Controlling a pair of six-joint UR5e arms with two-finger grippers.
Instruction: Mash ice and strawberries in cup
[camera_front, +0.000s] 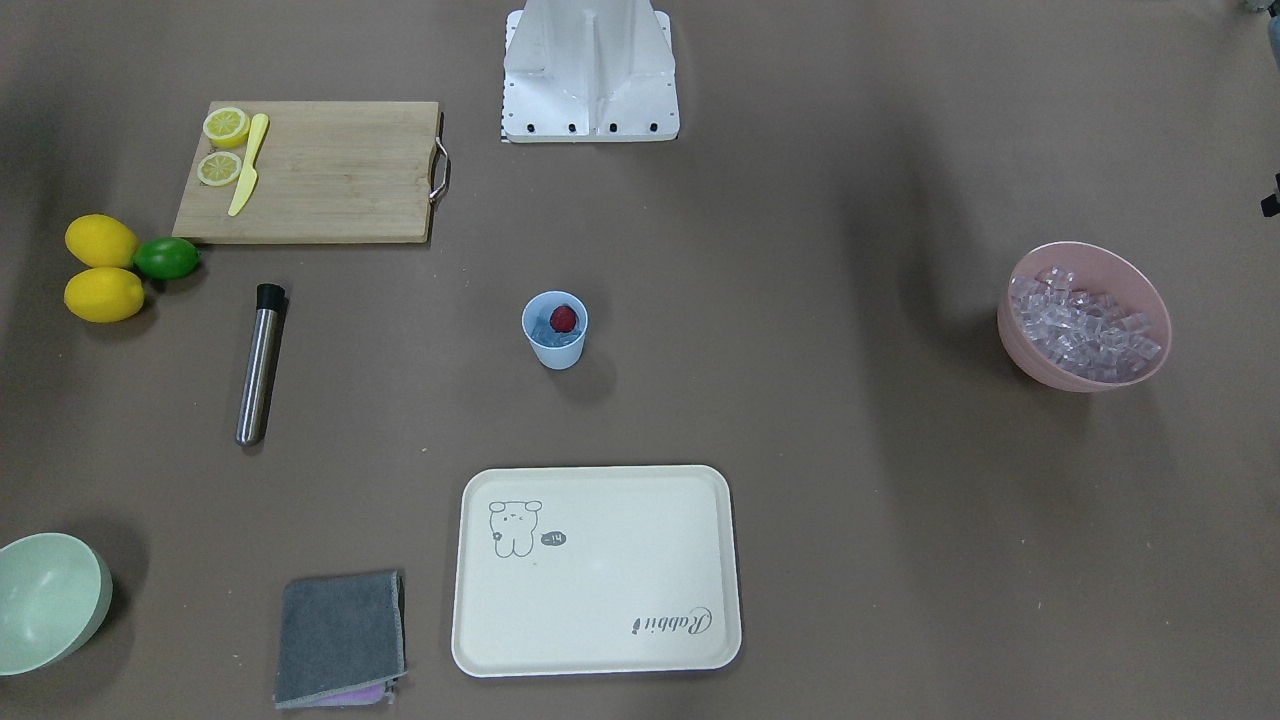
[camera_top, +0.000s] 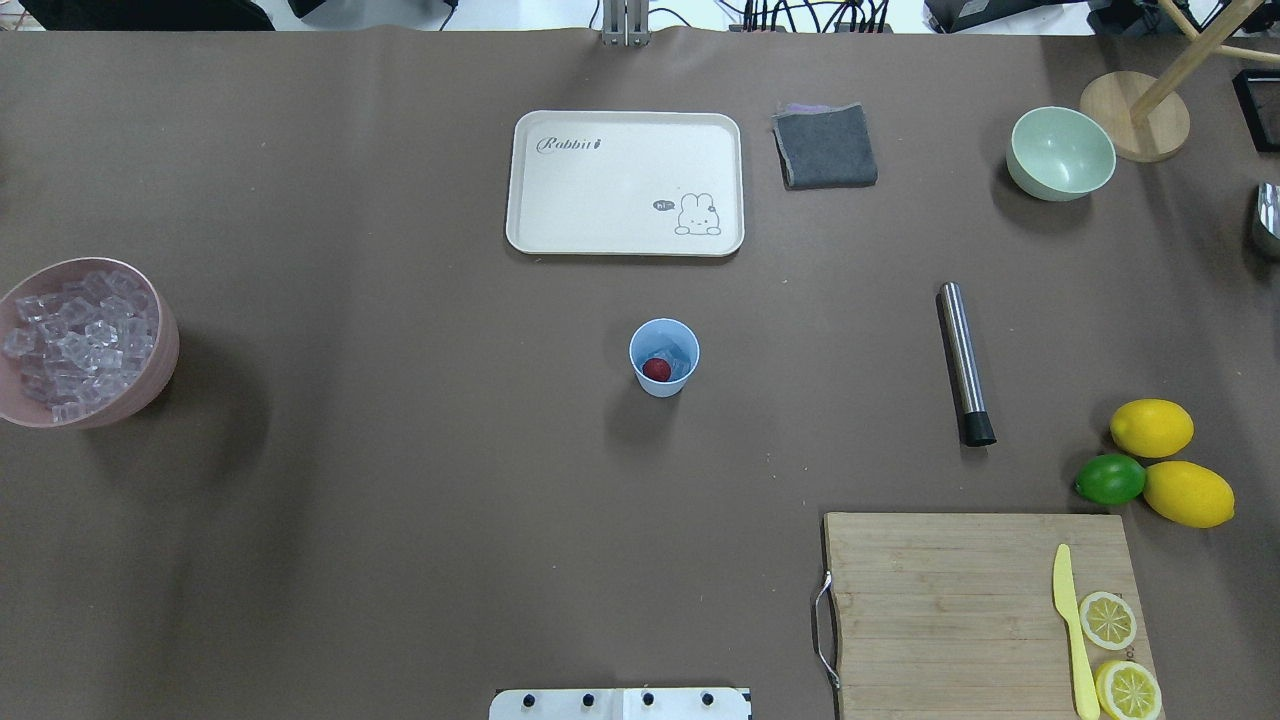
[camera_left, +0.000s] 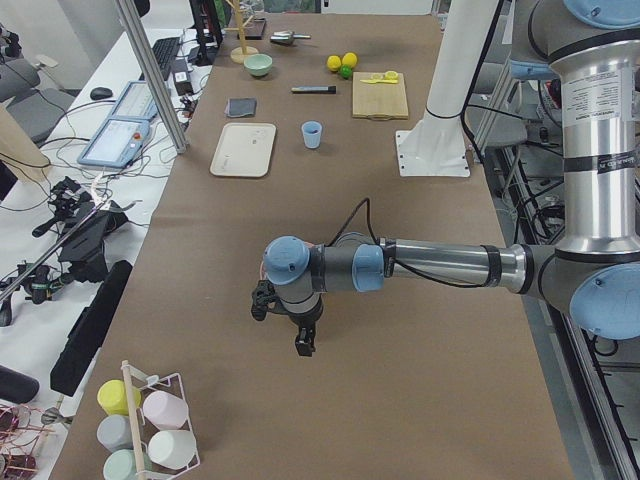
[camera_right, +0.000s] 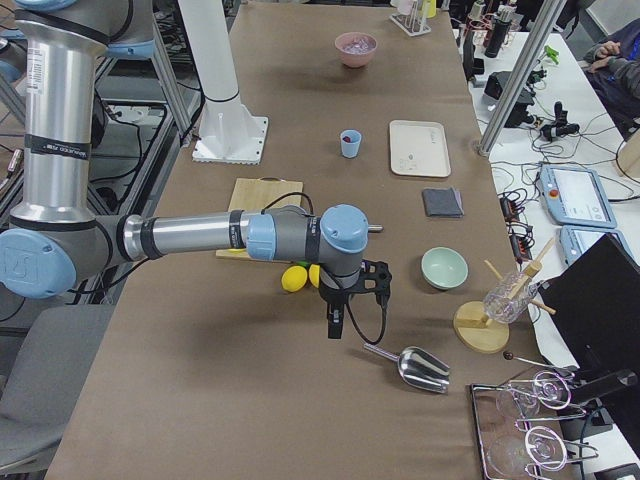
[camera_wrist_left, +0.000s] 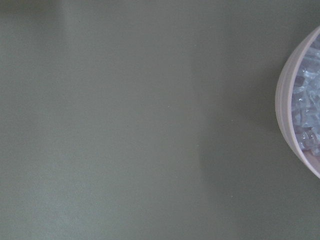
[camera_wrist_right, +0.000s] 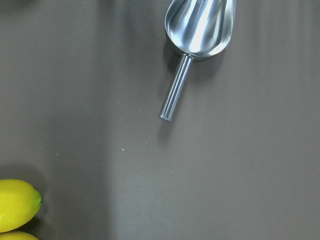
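**Desk:** Hanging over the brown table, the left gripper (camera_left: 303, 342) reaches us only through the side camera. How do its fingers stand?

**Field:** We cannot tell whether they are wide or narrow. Its wrist camera catches no fingers. It shows only table and, near the gripper, the rim of the pink bowl (camera_wrist_left: 287, 125), heaped with ice (camera_wrist_left: 307, 105).

**Desk:** And the right gripper (camera_right: 334, 325)?

**Field:** The same. We see it only from the side camera at its own end, pointing down, and we cannot tell its spread. Below it lie a steel scoop (camera_wrist_right: 200, 27) to one side and two lemons (camera_wrist_right: 15, 205) to the other, both apart from it.

**Desk:** Where do we place the cup?

**Field:** The light-blue cup (camera_front: 555, 357) stands upright at mid-table, between the two grippers and well apart from both. Inside it we see one red strawberry (camera_front: 564, 318) resting on a few clear cubes.

**Desk:** What lies toward the right gripper?

**Field:** A steel muddler (camera_front: 260, 365) with a black cap lies flat between the cup and that gripper. Nearer the gripper, a green lime (camera_front: 166, 258) sits against the lemons. Beside them, a bamboo cutting board (camera_front: 330, 170) bears two lemon halves (camera_front: 226, 126) and a yellow knife (camera_front: 248, 165).

**Desk:** And beyond the cup?

**Field:** Across the table from the robot's base, we count a cream rabbit tray (camera_front: 600, 640), a folded grey cloth (camera_front: 340, 635) and a pale green bowl (camera_front: 45, 600).
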